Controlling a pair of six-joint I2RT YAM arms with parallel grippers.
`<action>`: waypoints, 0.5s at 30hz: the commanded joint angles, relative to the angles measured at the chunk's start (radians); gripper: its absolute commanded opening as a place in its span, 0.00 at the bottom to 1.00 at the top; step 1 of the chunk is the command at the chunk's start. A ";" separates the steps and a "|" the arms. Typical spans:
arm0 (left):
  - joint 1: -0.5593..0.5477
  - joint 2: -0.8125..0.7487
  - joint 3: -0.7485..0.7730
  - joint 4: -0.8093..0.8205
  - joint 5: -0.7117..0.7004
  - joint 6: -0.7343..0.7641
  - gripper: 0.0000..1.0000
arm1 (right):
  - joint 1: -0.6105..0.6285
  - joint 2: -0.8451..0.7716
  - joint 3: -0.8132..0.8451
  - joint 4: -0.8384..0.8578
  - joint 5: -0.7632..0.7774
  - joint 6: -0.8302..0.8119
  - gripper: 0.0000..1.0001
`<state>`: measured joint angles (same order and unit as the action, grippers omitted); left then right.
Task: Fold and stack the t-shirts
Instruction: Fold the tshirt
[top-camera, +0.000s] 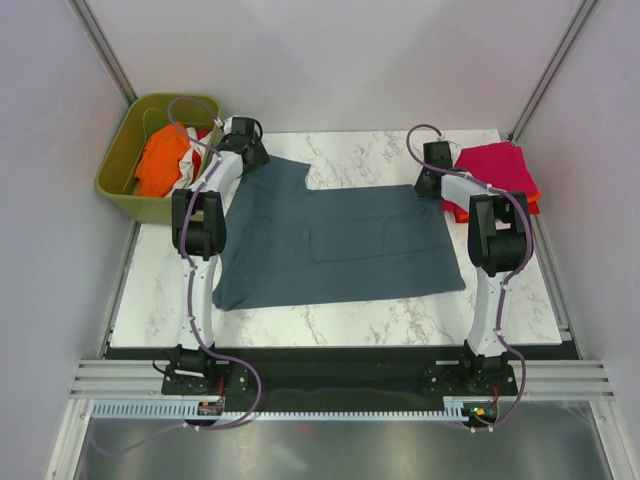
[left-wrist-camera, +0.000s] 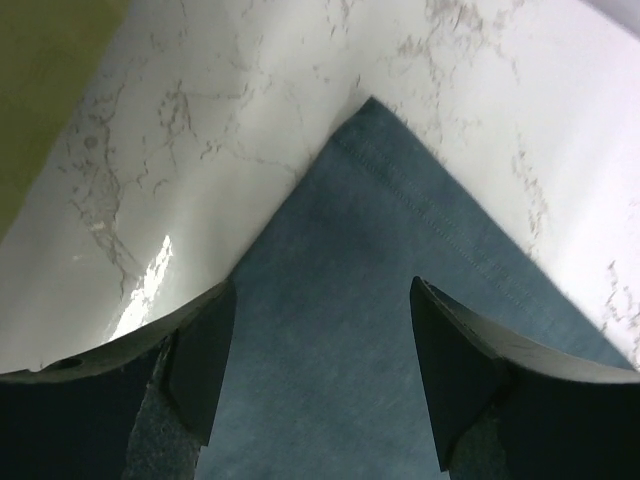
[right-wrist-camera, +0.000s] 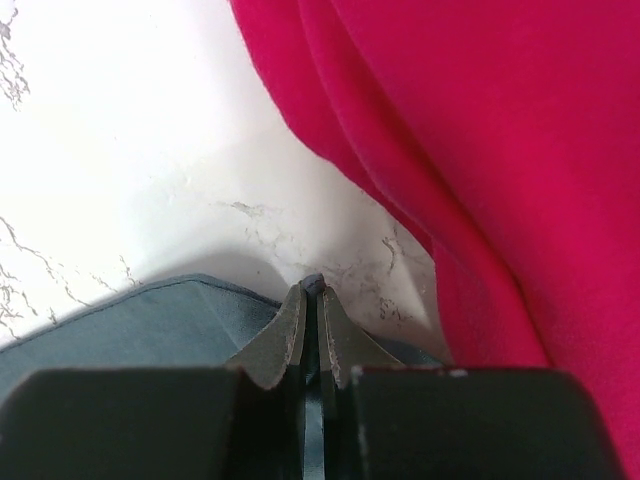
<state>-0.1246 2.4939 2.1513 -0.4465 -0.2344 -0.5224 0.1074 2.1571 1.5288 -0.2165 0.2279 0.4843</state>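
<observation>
Two claws, mismatched: right gripper (right-wrist-camera: 312, 295) pinches the far corner of the slate shirt (top-camera: 340, 240), spread on the table (top-camera: 380, 318), beside the pink shirt (right-wrist-camera: 480, 150); left gripper (left-wrist-camera: 320, 300) gapes over the sleeve corner. One-sided lift would skew it.

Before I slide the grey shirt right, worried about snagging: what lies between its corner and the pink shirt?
Only bare marble table, shown in the right wrist view; the right hand pinches the slate blue-grey shirt beside the magenta-pink shirt.

Orange-red t-shirt (top-camera: 535, 204) mostly under magenta t-shirt (top-camera: 495, 165)
</observation>
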 joint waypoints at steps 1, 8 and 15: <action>-0.023 -0.012 -0.016 -0.024 -0.049 0.065 0.79 | 0.002 -0.048 -0.006 0.032 -0.016 0.011 0.05; -0.041 -0.009 -0.019 -0.037 -0.057 0.098 0.79 | -0.002 -0.052 -0.013 0.040 -0.027 0.017 0.05; -0.035 0.029 0.045 -0.095 -0.031 0.091 0.70 | -0.006 -0.060 -0.025 0.049 -0.039 0.022 0.05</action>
<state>-0.1627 2.4943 2.1407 -0.4927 -0.2684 -0.4736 0.1070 2.1563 1.5154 -0.1921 0.2005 0.4938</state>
